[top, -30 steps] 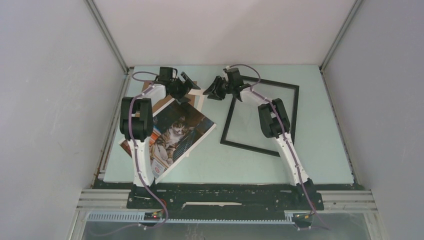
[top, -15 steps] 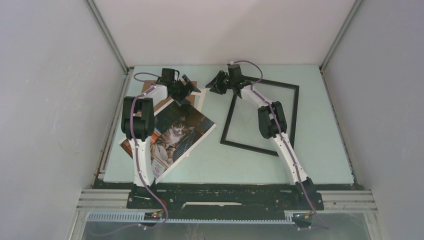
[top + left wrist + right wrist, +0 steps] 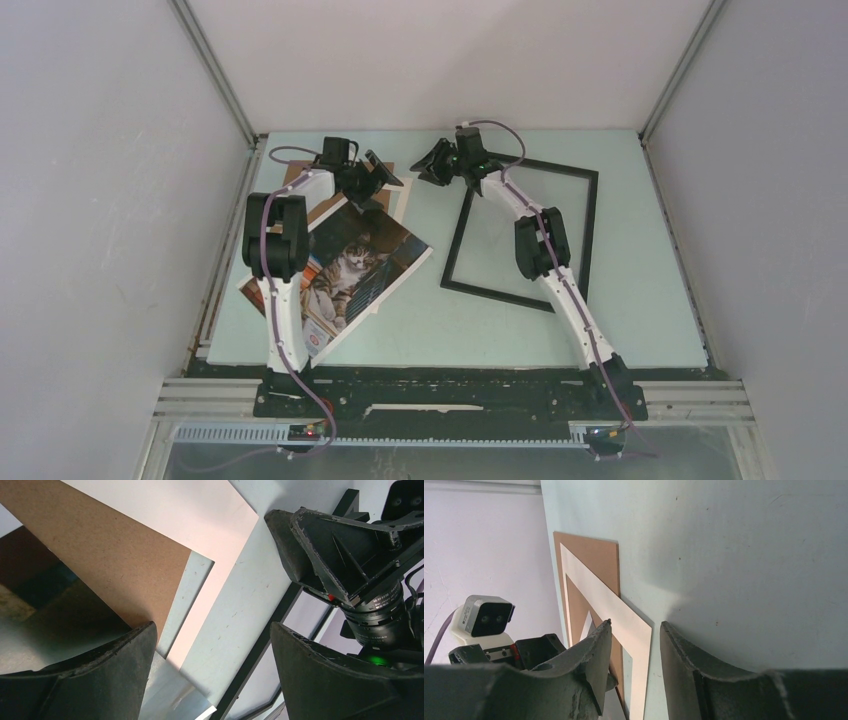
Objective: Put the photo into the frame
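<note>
**Top external view.**
- Table (image 3: 450, 335): pale green.
- The photo (image 3: 352, 265): lies flat at the left, turned at an angle, partly under the left arm, its right corner close to the frame.
- The frame (image 3: 500, 298): black, lies flat at the right with nothing inside its pane.
- Brown board (image 3: 294, 176) and white mat (image 3: 400, 205): show from under the photo's far end.
- Left gripper (image 3: 376, 176): hangs over the mat's far corner.
- Right gripper (image 3: 430, 164): faces it, just beside the frame's far-left corner.

**Left wrist view.**
- Left gripper (image 3: 212, 680): jaws wide apart, nothing between them.
- Below it: brown board (image 3: 115, 565), white mat (image 3: 190, 515), a glossy corner of the photo (image 3: 175, 695), and one black edge of the frame (image 3: 265, 645).
- Right gripper (image 3: 340, 545): close by at upper right.

**Right wrist view.**
- Right gripper (image 3: 634, 680): jaws partly apart and empty, over bare table (image 3: 734, 555).
- Beyond it: brown board (image 3: 594, 555) and white mat (image 3: 629, 617).
</note>
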Controlling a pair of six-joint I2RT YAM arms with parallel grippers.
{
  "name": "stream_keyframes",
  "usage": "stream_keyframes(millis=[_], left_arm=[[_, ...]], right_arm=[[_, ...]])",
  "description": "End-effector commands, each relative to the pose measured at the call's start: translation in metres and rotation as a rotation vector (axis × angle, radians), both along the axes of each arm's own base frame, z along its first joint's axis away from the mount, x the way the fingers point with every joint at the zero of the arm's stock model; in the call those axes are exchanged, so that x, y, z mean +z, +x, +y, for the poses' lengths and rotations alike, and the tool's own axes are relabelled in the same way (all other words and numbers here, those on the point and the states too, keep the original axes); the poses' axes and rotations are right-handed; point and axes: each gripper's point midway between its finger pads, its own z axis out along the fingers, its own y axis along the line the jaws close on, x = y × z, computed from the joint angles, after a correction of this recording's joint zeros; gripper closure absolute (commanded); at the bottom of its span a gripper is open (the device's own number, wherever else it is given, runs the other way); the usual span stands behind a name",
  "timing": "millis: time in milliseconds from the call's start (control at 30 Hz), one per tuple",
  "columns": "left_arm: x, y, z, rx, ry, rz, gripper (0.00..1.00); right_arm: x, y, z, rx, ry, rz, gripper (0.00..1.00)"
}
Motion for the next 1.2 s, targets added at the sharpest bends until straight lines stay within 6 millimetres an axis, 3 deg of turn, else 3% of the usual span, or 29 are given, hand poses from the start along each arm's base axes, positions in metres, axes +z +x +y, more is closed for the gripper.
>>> stream_keyframes(millis=[0,167,433,700,800,1167], left_arm=[[-0.002,-0.007,-0.002,-0.027,0.0,0.01,0.07],[-0.005,-0.007,-0.001,-0.024,0.001,0.02,0.07],[-0.008,-0.007,-0.001,-0.021,-0.003,0.029,0.07],[-0.02,-0.005,0.001,-0.013,-0.016,0.053,0.07],[-0.021,-0.002,-0.002,-0.017,-0.044,0.058,0.07],[0.0,0.006,-0.039,-0.103,-0.16,0.013,0.07]], right_arm=[[0.001,-0.003,0.014,0.021,0.023,-0.018,0.52],[0.0,-0.008,0.023,0.043,0.059,-0.006,0.56],[0.006,-0.02,0.039,0.101,0.115,-0.01,0.56],[0.067,-0.041,0.046,0.227,0.299,-0.098,0.56],[0.08,-0.05,0.046,0.259,0.35,-0.095,0.56],[0.094,-0.066,0.027,0.267,0.428,-0.077,0.61]])
